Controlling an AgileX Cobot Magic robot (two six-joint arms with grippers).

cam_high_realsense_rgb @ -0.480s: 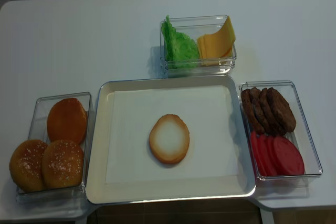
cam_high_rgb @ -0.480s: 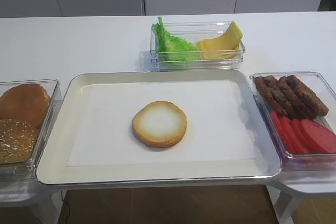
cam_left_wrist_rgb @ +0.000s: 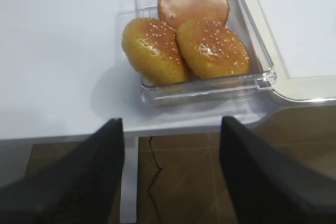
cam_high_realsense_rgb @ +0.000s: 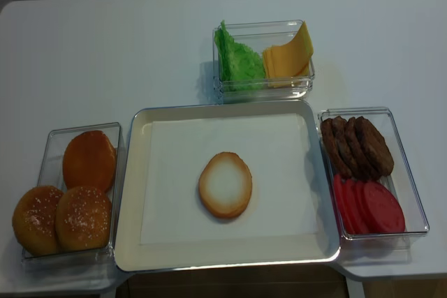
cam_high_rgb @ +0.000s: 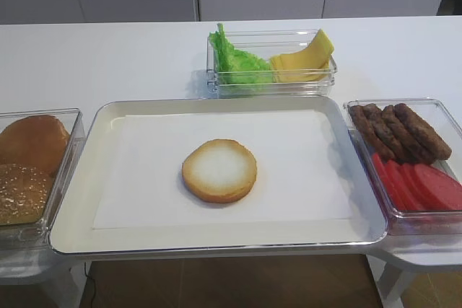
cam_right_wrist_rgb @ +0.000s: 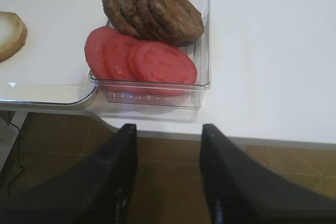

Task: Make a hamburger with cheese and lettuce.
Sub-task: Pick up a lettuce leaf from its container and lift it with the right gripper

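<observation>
The hamburger base [cam_high_rgb: 219,170] [cam_high_realsense_rgb: 225,185], a flat bun half with a pale cut face, lies on white paper in the middle of the tray [cam_high_rgb: 108,117]. Frilly green lettuce [cam_high_rgb: 234,61] [cam_high_realsense_rgb: 236,57] and pale-yellow cheese slices [cam_high_rgb: 303,60] [cam_high_realsense_rgb: 288,55] share a clear box behind the tray. My right gripper [cam_right_wrist_rgb: 169,129] hangs open and empty above table height, in front of the patty box; the bun's edge [cam_right_wrist_rgb: 10,34] shows at far left. My left gripper [cam_left_wrist_rgb: 172,124] is open and empty too, above table height before the bun box.
A clear box at left holds sesame bun tops [cam_left_wrist_rgb: 212,48] and a smooth bun [cam_high_realsense_rgb: 89,160]. Another at right holds dark patties [cam_right_wrist_rgb: 152,11] [cam_high_realsense_rgb: 356,146] and red tomato slices [cam_right_wrist_rgb: 142,59] [cam_high_realsense_rgb: 369,207]. Brown floor lies under both grippers.
</observation>
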